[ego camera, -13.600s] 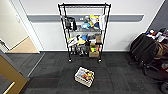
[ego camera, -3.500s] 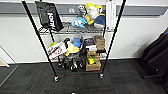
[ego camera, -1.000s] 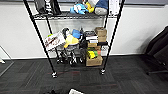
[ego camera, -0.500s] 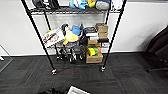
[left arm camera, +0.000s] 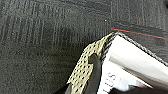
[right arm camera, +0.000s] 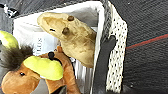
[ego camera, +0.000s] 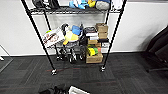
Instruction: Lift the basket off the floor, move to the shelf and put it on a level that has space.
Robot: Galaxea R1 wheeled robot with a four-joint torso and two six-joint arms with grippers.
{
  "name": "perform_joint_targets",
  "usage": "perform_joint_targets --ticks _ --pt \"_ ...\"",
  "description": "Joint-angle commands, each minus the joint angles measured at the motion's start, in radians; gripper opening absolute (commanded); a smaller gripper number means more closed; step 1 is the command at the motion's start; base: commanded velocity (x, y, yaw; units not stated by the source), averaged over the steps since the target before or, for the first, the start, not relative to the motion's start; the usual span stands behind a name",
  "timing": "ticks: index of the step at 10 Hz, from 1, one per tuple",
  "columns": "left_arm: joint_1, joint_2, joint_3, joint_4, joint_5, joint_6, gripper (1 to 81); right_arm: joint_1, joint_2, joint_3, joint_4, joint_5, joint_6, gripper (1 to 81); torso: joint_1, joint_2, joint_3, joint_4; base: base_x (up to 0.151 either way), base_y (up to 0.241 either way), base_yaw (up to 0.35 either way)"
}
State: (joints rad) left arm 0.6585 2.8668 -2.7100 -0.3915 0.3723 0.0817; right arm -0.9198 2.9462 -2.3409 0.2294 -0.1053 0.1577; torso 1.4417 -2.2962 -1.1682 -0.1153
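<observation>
The basket (right arm camera: pixel 113 37) is cream woven with a dark rim and white cloth lining, and holds plush toys. My right gripper (right arm camera: pixel 100 53) is open astride its wall, one dark finger (right arm camera: pixel 103 60) lying down the outside. My left gripper (left arm camera: pixel 100 66) is open at the basket's other end (left arm camera: pixel 85 72), a dark finger (left arm camera: pixel 93 71) against the weave. In the head view a white corner of the basket (ego camera: pixel 77 90) shows low down, over the dark carpet floor (ego camera: pixel 130 75). The black wire shelf (ego camera: pixel 113 37) stands straight ahead against the wall; its top level (ego camera: pixel 65 10) and middle level (ego camera: pixel 106 40) are crowded.
Cardboard boxes (ego camera: pixel 94 58) and dark gear sit at the rack's bottom. A dark chair (ego camera: pixel 158 50) stands at the right. A red line (left arm camera: pixel 140 33) crosses the carpet below the basket. Open carpet lies between me and the rack's castors (ego camera: pixel 53 72).
The basket stood on the floor before the rack 13.6 s ago; now it is still on the carpet, with both open grippers at its walls. The camera has come close to the shelf, barely shifting in the last second.
</observation>
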Motion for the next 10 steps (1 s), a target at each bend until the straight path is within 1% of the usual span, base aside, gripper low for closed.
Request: perform_joint_targets --ticks 1,2,3,4,5,6,8,9,10 --pt "-0.105 0.060 -0.113 0.062 0.043 0.007 81.1 0.086 0.047 -0.058 0.025 -0.040 0.002 81.1 0.000 0.000 0.000 0.000 0.000 0.000 0.000" --pt "-0.102 0.062 -0.114 0.063 0.050 0.006 81.1 0.086 0.044 -0.061 0.025 -0.040 0.002 81.1 0.000 0.000 0.000 0.000 0.000 0.000 0.000" --pt "-0.093 0.062 -0.114 0.065 0.053 0.006 81.1 0.084 0.044 -0.061 0.025 -0.040 0.002 81.1 0.000 0.000 -0.091 0.000 0.000 0.000 0.000" --pt "-0.084 0.060 -0.114 0.065 0.051 0.006 81.1 0.086 0.046 -0.061 0.024 -0.039 0.002 81.1 0.000 0.000 -0.028 0.000 0.000 0.000 0.000" --pt "-0.079 0.060 -0.114 0.065 0.051 0.006 81.1 0.087 0.047 -0.061 0.024 -0.037 0.002 81.1 0.000 0.000 -0.022 0.000 0.000 0.000 0.000" --pt "-0.078 0.063 -0.113 0.063 0.051 0.006 81.1 0.087 0.049 -0.061 0.024 -0.036 0.002 81.1 0.000 0.000 -0.042 0.000 0.000 0.000 0.000" --pt "-0.073 0.069 -0.113 0.063 0.050 0.006 81.1 0.086 0.049 -0.061 0.025 -0.031 0.002 81.1 0.000 0.000 -0.054 0.000 0.000 0.000 0.000" --pt "-0.073 0.069 -0.116 0.062 0.037 0.006 81.1 0.084 0.046 -0.061 0.027 -0.031 0.002 81.1 0.001 0.000 -0.052 0.000 0.000 0.000 0.000" --pt "-0.075 0.068 -0.114 0.062 0.004 0.004 81.1 0.087 0.044 -0.061 0.027 -0.014 0.002 81.1 0.001 0.000 -0.053 0.000 0.000 0.000 0.000"
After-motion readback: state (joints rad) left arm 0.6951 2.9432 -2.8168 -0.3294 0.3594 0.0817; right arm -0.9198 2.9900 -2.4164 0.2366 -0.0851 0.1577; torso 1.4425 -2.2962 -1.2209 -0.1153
